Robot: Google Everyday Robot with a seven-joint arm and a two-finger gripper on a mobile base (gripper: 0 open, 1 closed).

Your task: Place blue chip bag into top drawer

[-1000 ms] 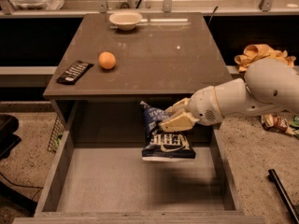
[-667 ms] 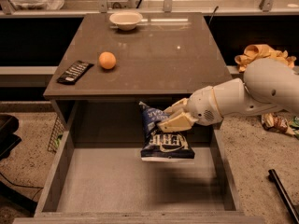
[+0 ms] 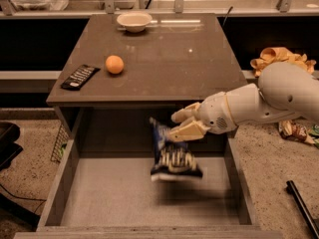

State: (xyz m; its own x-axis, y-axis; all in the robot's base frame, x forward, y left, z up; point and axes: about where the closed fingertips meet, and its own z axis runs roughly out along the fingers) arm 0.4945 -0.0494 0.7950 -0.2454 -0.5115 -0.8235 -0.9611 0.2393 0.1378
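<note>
The blue chip bag is dark blue with white lettering. It hangs blurred over the middle of the open top drawer, just above its pale grey bottom. My gripper is directly above the bag's upper right corner, under the table's front edge. Its two cream fingers stand apart, and the bag looks free of them. The white arm reaches in from the right.
On the brown table lie an orange, a flat black packet at the left edge and a white bowl at the back. Crumpled bags and a black stick lie on the floor at right.
The fingers have spread apart and the bag has slipped down and slightly left, now blurred with motion. The arm has stayed nearly in place.
</note>
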